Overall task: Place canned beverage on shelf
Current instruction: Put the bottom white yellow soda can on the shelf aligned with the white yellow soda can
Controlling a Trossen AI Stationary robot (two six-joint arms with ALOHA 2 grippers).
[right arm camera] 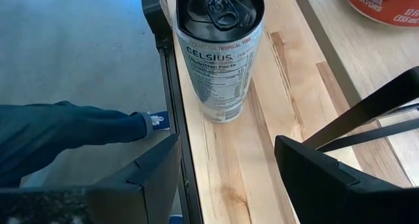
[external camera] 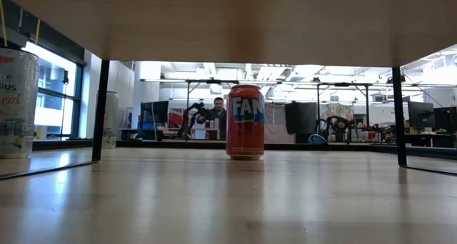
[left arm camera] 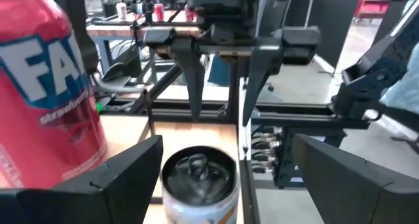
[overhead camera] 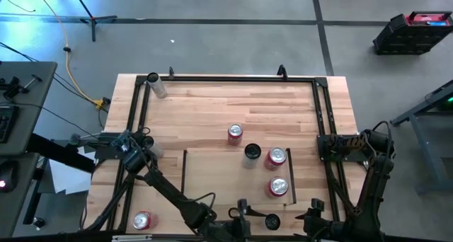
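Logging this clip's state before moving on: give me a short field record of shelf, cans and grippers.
shelf: pale panel on the table
on shelf: far red can, near red can, both by the right rail
Celsius can: upright on the table, off the shelf, between the two grippers
left gripper: open, facing the Celsius can
right gripper: open, facing it from the opposite side
task: Celsius can not yet gripped

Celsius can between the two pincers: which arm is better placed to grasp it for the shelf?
Probably left. In its wrist view the Celsius can sits in the gap of the open left pincer; the open right pincer has it ahead of its fingertips, not between them.
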